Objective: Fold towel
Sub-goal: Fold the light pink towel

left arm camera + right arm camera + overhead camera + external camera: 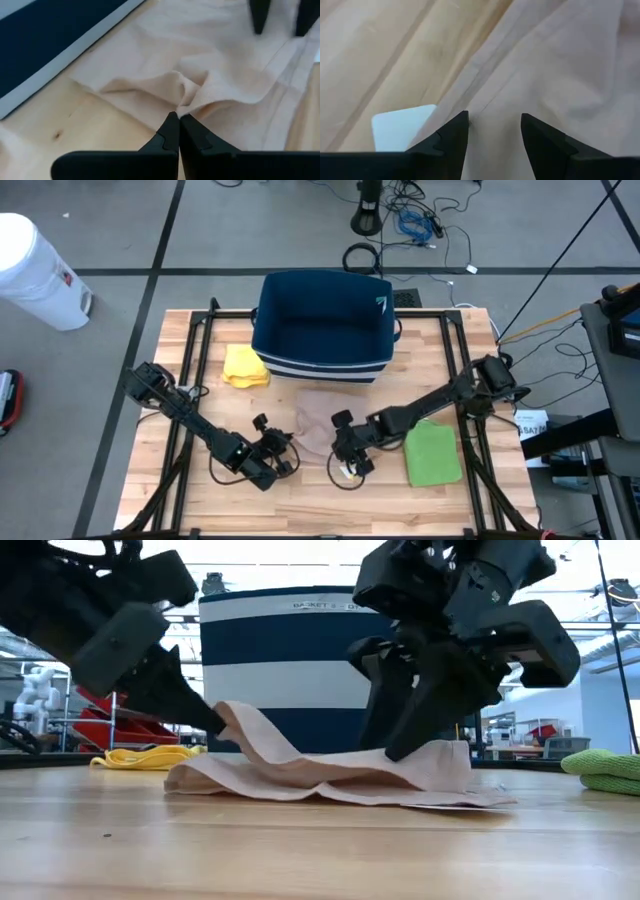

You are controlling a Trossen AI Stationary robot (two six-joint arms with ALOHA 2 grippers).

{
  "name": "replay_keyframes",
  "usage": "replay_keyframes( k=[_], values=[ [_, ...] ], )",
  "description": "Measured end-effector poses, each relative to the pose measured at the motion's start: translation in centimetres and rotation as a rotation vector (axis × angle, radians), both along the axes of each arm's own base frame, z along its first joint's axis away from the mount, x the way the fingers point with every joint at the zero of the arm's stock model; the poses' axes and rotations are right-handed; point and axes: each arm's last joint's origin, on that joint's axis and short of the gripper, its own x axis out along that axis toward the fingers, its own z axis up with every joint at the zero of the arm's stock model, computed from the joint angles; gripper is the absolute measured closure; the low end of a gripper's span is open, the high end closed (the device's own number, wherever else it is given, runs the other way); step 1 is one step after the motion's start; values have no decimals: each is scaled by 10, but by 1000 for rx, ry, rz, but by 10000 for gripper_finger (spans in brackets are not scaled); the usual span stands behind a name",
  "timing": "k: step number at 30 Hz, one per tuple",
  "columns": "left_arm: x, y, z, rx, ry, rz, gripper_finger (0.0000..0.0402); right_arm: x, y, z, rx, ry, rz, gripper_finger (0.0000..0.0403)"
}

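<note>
Left gripper [178,120], fingers pressed together, pinches a raised fold at the near-left edge of the beige towel [318,425], which lies rumpled mid-table in front of the blue striped basket [322,330]. Right gripper [494,131], fingers spread, hangs over the towel's opposite edge, touching or just above; both arms equally near.

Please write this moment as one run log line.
left gripper: shut on beige towel | right gripper: open over towel | fold: not done
</note>
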Motion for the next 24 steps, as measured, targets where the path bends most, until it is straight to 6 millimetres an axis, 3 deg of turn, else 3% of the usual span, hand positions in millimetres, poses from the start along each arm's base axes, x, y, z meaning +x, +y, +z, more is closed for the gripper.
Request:
replay_keyframes(
  k=[13, 19, 24],
  values=[
    [24, -16, 35, 127, -68, -63, 401, 0, 7, -5, 25, 2, -82, 234],
    [34, -22, 54, 222, -92, -59, 401, -1, 5, -19, -46, 47, -138, 234],
    [37, -24, 63, 283, -101, -46, 401, -10, 12, -14, -197, 29, -184, 235]
  ],
)
